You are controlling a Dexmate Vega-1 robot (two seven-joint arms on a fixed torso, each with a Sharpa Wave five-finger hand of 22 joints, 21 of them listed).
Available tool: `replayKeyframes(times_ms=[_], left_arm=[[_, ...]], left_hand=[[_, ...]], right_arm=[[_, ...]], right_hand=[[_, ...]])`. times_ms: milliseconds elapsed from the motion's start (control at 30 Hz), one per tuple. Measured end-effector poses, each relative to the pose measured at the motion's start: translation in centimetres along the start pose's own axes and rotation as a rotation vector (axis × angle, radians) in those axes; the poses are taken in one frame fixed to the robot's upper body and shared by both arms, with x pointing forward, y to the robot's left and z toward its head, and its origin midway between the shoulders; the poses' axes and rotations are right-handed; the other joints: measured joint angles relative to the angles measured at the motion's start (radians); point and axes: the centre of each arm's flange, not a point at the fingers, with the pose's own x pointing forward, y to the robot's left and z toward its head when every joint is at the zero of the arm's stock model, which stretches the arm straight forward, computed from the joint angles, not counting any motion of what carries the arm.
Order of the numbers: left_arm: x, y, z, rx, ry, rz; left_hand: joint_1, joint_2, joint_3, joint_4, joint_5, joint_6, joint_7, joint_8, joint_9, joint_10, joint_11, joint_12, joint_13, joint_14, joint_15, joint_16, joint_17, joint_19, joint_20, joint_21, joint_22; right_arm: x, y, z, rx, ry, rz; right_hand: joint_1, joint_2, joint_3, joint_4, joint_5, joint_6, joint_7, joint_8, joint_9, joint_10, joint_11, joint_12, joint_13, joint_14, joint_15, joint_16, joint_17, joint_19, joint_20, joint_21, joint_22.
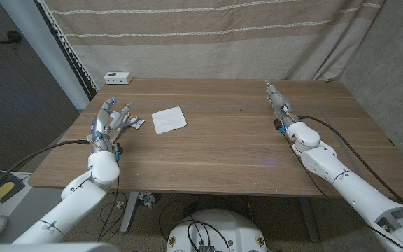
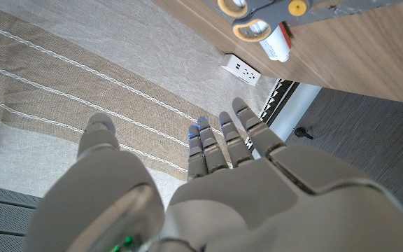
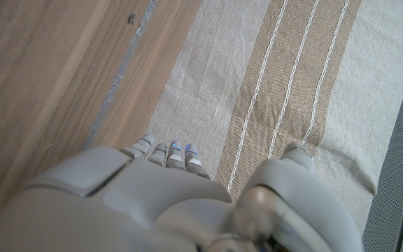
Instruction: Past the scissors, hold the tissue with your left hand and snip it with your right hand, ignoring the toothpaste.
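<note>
A white tissue [image 1: 168,120] lies flat on the wooden table [image 1: 229,147], left of the middle. Just left of it lie grey scissors [image 1: 127,119] with yellow-rimmed handles [image 2: 257,10], and beside them a small white toothpaste tube [image 1: 138,124] [image 2: 277,43]. My left hand [image 1: 105,127] [image 2: 257,182] stands at the table's left side, right beside the scissors, its fingers spread and holding nothing. My right hand [image 1: 280,106] [image 3: 180,203] is at the far right side, fingers stretched out toward the curtain, with nothing in it. It is far from the tissue.
A white power strip [image 1: 116,77] [image 2: 242,69] sits at the table's far left corner. A beige striped curtain [image 1: 208,35] hangs behind the table. Cables [image 1: 341,140] trail off both arms.
</note>
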Motion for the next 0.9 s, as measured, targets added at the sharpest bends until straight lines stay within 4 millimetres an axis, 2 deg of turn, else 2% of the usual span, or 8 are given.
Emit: replayKeyframes(times_ms=[100, 500, 733, 900], left_arm=[[-0.1, 0.1, -0.1, 0.005, 0.006, 0.003], [0.1, 0.6, -0.7, 0.028, 0.039, 0.010], [0.1, 0.9, -1.2, 0.038, 0.057, 0.012], [0.0, 1.1, -1.5, 0.047, 0.070, 0.017]], left_hand=[[0.004, 0.001, 0.000, 0.000, -0.005, 0.017, -0.008, 0.002, 0.004, 0.015, -0.001, 0.008, 0.000, 0.002, -0.001, 0.006, 0.000, 0.011, 0.000, 0.000, 0.000], [0.008, -0.003, 0.000, 0.000, -0.009, 0.013, -0.012, 0.002, 0.009, 0.017, 0.008, 0.008, 0.003, 0.011, -0.001, 0.006, 0.000, 0.011, 0.000, 0.000, 0.000], [0.008, -0.003, 0.000, 0.000, -0.013, 0.013, -0.012, 0.002, 0.014, 0.033, -0.008, 0.014, 0.009, 0.023, -0.001, 0.006, 0.005, 0.010, 0.000, 0.000, 0.000], [0.008, -0.003, 0.000, 0.000, -0.017, 0.013, -0.012, 0.002, 0.014, 0.033, -0.008, 0.014, 0.009, 0.023, -0.001, 0.006, 0.008, 0.003, 0.000, 0.000, 0.000]], right_arm=[[0.0, 0.0, 0.1, -0.002, -0.002, -0.002], [-0.3, 0.4, 0.1, -0.001, -0.004, -0.008], [-0.5, 0.5, 0.1, 0.001, -0.006, -0.014], [-0.6, 0.6, 0.1, 0.002, -0.005, -0.018]], right_hand=[[0.000, 0.000, 0.000, 0.000, 0.000, 0.000, 0.000, 0.000, 0.000, 0.000, 0.000, 0.000, 0.000, 0.000, 0.000, 0.000, -0.001, 0.000, 0.000, 0.000, 0.000], [0.005, -0.005, -0.004, -0.004, 0.000, 0.000, 0.000, 0.000, 0.000, 0.000, 0.000, 0.000, 0.000, 0.000, 0.000, 0.000, -0.001, 0.000, 0.000, 0.000, 0.000], [0.009, -0.009, -0.004, -0.004, 0.000, 0.000, 0.000, 0.000, 0.000, 0.000, 0.000, 0.000, 0.000, 0.000, 0.000, 0.000, -0.001, 0.000, 0.000, 0.000, 0.000], [0.015, -0.004, -0.004, -0.004, 0.000, 0.000, 0.000, 0.000, 0.000, 0.000, 0.000, 0.000, 0.000, 0.000, 0.000, 0.000, 0.000, 0.000, 0.000, 0.000, 0.000]])
